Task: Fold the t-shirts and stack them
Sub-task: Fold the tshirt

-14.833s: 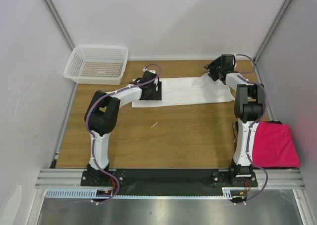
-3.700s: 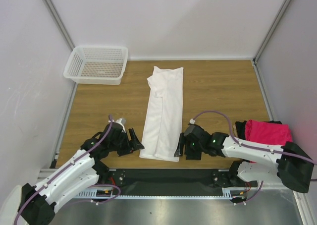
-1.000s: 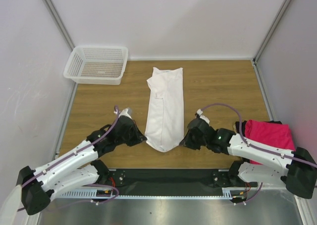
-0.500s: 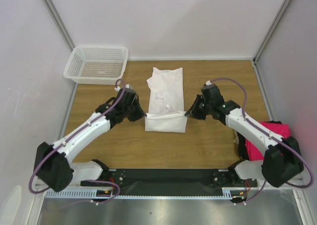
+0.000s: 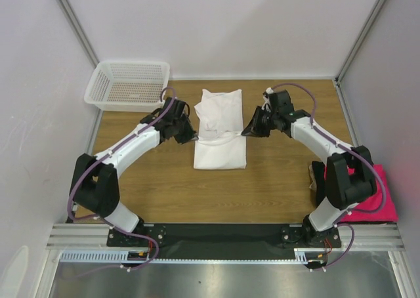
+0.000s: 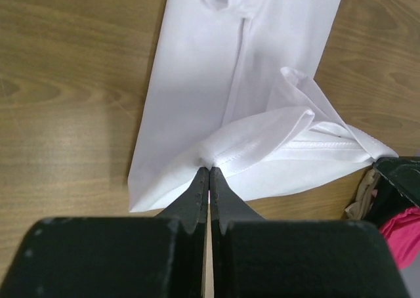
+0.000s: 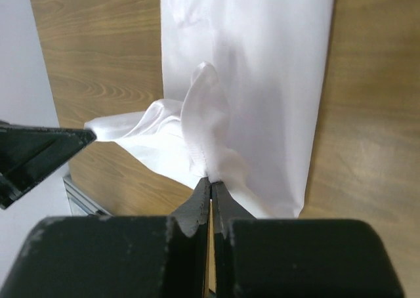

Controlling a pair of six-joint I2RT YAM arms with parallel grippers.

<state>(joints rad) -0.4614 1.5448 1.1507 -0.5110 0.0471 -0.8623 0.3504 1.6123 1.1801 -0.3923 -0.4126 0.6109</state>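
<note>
The white t-shirt [image 5: 220, 130] lies as a long folded strip on the wooden table, its near end doubled back over the middle. My left gripper [image 5: 195, 138] is shut on the left corner of that lifted hem [image 6: 262, 140]. My right gripper [image 5: 245, 132] is shut on the right corner [image 7: 209, 147]. Both hold the hem a little above the cloth beneath. A magenta-pink t-shirt [image 5: 377, 193] lies at the table's right front, partly behind the right arm, with a black one under it showing only as a dark edge [image 5: 317, 177].
A white mesh basket [image 5: 128, 85] stands at the back left corner. Grey walls close in the table on the left, back and right. The arm bases are on a black rail [image 5: 223, 234] at the near edge.
Both grippers have carried the shirt's near hem away from the front edge toward the back, folding the strip over itself; the arms have stretched out further.
</note>
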